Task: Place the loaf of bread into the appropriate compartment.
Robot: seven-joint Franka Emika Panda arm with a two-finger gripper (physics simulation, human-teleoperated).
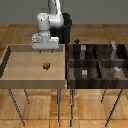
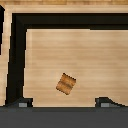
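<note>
gripper (image 2: 63, 103): fingertips barely visible | dark bin (image 1: 96, 65) items: too small to identify

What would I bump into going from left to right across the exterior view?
Light wooden tray's rim → claw → loaf of bread → dark compartment bin → small grey-white item → another grey-white item.

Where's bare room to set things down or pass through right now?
The light tray is bare all around the loaf of bread. The dark compartment bin on the exterior view's right is crowded: dividers, with small grey-white items in some cells.
</note>
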